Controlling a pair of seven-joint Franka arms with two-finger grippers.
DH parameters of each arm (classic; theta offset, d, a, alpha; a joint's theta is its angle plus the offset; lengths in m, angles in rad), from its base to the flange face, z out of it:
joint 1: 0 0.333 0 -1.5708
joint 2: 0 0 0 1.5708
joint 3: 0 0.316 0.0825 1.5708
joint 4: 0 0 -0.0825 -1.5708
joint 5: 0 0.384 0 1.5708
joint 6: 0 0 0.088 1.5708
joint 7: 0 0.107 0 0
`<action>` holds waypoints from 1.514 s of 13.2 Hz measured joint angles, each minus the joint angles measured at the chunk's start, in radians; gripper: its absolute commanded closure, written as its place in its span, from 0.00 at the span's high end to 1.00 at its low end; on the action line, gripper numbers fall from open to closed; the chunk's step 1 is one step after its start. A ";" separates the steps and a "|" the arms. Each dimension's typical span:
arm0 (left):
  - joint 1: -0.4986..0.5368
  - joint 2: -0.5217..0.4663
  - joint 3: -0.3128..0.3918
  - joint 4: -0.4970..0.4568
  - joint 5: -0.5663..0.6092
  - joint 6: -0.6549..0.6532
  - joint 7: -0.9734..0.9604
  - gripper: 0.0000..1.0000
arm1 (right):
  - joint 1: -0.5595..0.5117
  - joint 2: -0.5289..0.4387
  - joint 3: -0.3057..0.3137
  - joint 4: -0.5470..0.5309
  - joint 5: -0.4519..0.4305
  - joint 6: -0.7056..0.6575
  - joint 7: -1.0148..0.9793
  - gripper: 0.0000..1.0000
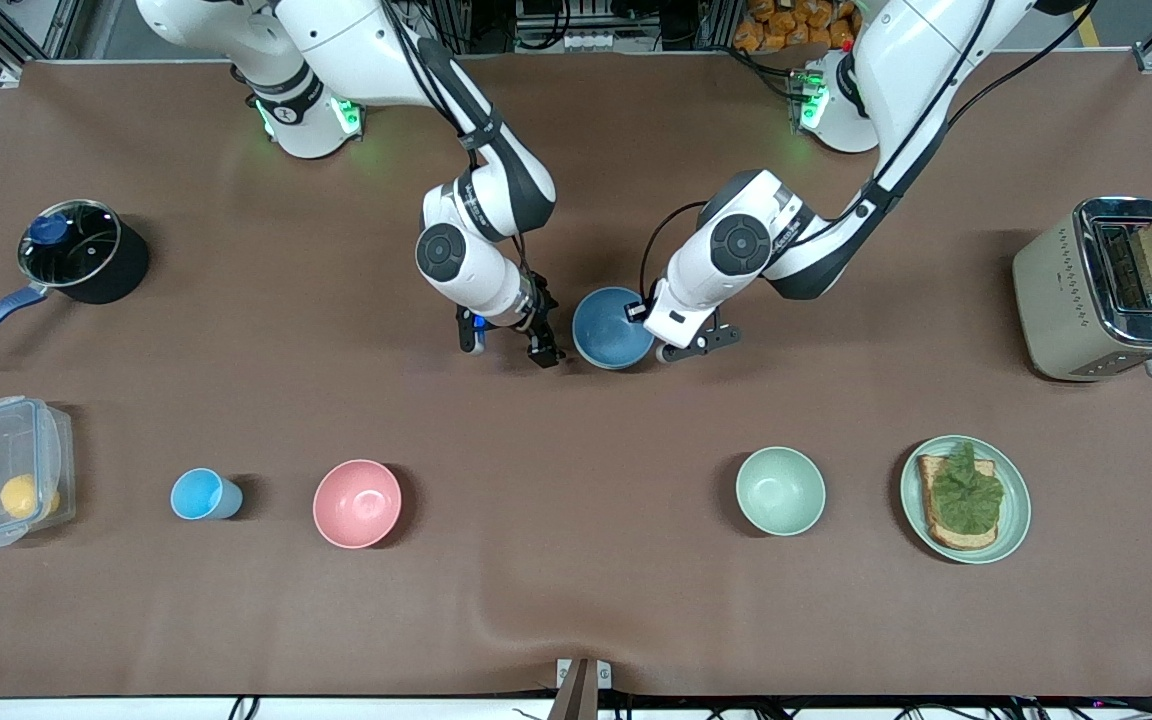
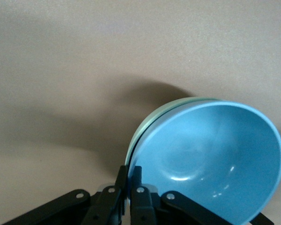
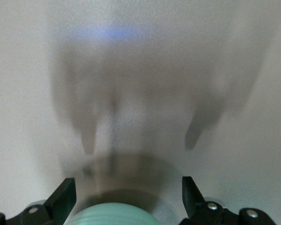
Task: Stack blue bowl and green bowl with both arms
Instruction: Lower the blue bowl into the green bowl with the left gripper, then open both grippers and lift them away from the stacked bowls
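The blue bowl (image 1: 608,330) sits nested inside the green bowl, near the table's middle. In the left wrist view the blue bowl (image 2: 210,159) is tilted, and only a thin rim of the green bowl (image 2: 152,119) shows around it. My left gripper (image 1: 640,316) is shut on the rims of both bowls (image 2: 130,176). My right gripper (image 1: 508,350) is open and holds nothing, just beside the stack toward the right arm's end (image 3: 129,187). A pale green rounded surface (image 3: 112,214) shows low between its fingers; I cannot tell what it is.
Nearer the front camera stand a mint green bowl (image 1: 780,490), a plate with toast (image 1: 966,498), a pink bowl (image 1: 357,503), a blue cup (image 1: 201,494) and a clear box (image 1: 6,470). A pot (image 1: 76,250) and a toaster (image 1: 1106,290) stand at the table's two ends.
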 measured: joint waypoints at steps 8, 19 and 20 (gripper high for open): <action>0.000 -0.013 -0.002 0.056 0.003 -0.020 -0.034 1.00 | 0.000 0.000 0.000 0.000 0.000 -0.001 0.000 1.00; 0.131 -0.305 0.007 0.373 0.099 -0.562 -0.024 1.00 | -0.004 -0.122 -0.169 -0.056 -0.110 -0.364 -0.231 1.00; 0.148 -0.325 0.008 0.379 0.100 -0.581 0.010 1.00 | -0.005 -0.155 -0.224 -0.054 -0.151 -0.476 -0.275 1.00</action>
